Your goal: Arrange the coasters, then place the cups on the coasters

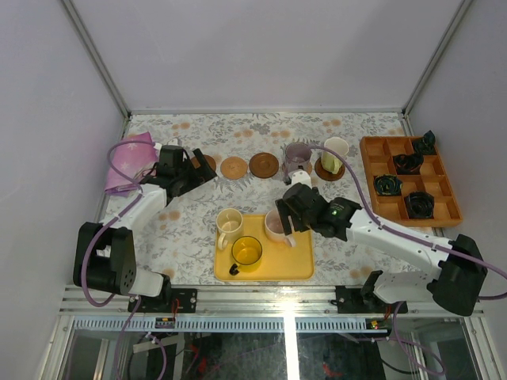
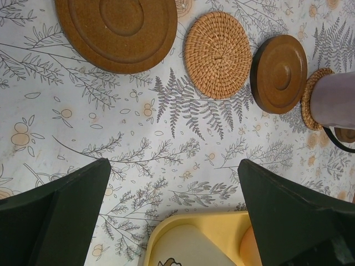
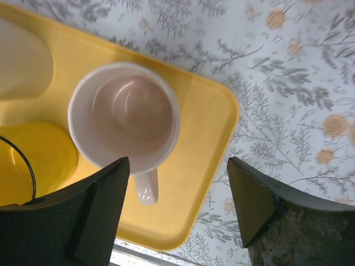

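Top external view first: where do the cups and coasters sit?

I see a row along the far side of the flowered table (image 1: 190,229). From my left: a brown coaster (image 1: 209,165), partly hidden by the left gripper (image 1: 192,172), then a woven coaster (image 1: 234,167), then a dark coaster (image 1: 264,165). After those come the grey-purple cup (image 1: 298,155) and the pale cup (image 1: 334,150), each standing on a coaster of its own. Nearer to me, the yellow tray (image 1: 305,269) carries the cream cup (image 1: 229,224), the yellow cup (image 1: 246,252) and the pink cup (image 1: 275,228). The right gripper (image 1: 285,226) hangs over the pink cup.

And the left wrist view?

My left claw (image 2: 175,191) stands with its fingers (image 2: 55,221) wide apart above bare table, holding nothing. Beyond it lie the brown coaster (image 2: 116,30), the woven coaster (image 2: 218,54) and the dark coaster (image 2: 279,72), side by side and not touching. At the right edge, the grey-purple cup (image 2: 339,102) sits on a small woven coaster (image 2: 310,91).

And the right wrist view?

The pink cup (image 3: 125,113) stands upright on the yellow tray (image 3: 205,122), beside the yellow cup (image 3: 36,155). My right claw (image 3: 176,191) is spread apart, not clamped. The cup's handle lies between the fingers, close to the one on the picture's left. I cannot tell whether that finger touches the rim.
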Action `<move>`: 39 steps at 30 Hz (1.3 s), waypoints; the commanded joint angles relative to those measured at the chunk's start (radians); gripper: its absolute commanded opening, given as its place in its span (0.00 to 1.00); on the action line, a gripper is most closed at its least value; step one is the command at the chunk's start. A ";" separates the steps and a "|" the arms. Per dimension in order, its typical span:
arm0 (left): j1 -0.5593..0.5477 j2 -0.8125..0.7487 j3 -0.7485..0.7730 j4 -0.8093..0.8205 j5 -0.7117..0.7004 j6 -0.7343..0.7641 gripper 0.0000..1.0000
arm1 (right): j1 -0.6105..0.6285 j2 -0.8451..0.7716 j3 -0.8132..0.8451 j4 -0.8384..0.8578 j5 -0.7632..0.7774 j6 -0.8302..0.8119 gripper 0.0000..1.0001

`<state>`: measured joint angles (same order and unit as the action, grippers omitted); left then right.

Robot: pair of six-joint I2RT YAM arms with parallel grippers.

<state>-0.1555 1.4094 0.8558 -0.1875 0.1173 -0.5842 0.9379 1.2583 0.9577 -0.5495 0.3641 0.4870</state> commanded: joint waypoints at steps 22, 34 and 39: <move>-0.022 -0.002 0.013 -0.011 -0.010 0.038 0.99 | 0.012 0.002 -0.193 0.154 -0.214 -0.028 0.68; -0.024 0.008 0.019 -0.015 -0.012 0.037 0.99 | 0.013 0.082 -0.160 0.198 -0.201 -0.037 0.58; -0.024 0.004 0.013 -0.015 -0.017 0.037 0.99 | 0.013 0.107 -0.147 0.206 -0.220 -0.041 0.47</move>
<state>-0.1745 1.4097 0.8558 -0.1913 0.1154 -0.5644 0.9424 1.3560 0.7647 -0.3813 0.1581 0.4591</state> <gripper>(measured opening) 0.993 0.520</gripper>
